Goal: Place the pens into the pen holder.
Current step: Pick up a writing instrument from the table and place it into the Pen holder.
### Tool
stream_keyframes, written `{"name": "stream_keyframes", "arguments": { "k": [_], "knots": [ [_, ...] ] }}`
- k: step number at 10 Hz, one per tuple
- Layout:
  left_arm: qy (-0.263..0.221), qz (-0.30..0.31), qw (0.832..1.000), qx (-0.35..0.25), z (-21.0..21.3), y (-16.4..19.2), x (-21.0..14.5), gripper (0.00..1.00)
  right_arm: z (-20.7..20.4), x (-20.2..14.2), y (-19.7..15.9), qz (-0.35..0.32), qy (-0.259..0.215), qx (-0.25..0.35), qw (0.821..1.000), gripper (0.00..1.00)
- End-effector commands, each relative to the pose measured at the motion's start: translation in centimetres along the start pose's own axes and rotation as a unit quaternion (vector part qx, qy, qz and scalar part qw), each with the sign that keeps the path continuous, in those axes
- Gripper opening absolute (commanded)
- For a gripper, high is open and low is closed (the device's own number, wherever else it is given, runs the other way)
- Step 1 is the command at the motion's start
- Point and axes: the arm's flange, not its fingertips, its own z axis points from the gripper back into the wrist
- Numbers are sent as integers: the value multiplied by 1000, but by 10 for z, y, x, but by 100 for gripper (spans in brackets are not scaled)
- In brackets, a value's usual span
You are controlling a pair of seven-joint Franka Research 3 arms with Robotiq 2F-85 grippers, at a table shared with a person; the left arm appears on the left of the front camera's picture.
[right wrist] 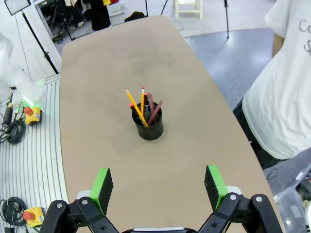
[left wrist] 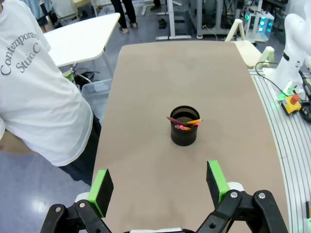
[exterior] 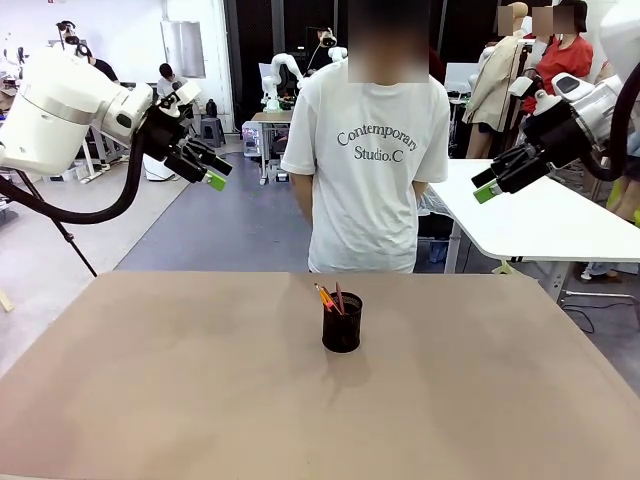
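We see the pen holder (exterior: 342, 323) standing upright near the middle of the brown table (exterior: 150, 390), on the side closer to the person (exterior: 365, 150). The pens (right wrist: 144, 108) stand inside it, leaning with their tips above the rim. Our left gripper (exterior: 216, 168) is raised high at the left, its jaws spread wide and empty. Our right gripper (exterior: 487, 183) is raised at the right, also released and holding nothing.
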Motion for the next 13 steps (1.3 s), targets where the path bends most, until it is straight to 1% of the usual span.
{"name": "stream_keyframes", "arguments": {
  "k": [1,13],
  "knots": [
    [1,0,1000,1,2,1,0,100,0,1,2,1,0,0,1000,100],
    [1,0,1000,1,2,1,0,100,0,1,2,1,0,0,1000,100]
  ]
}}
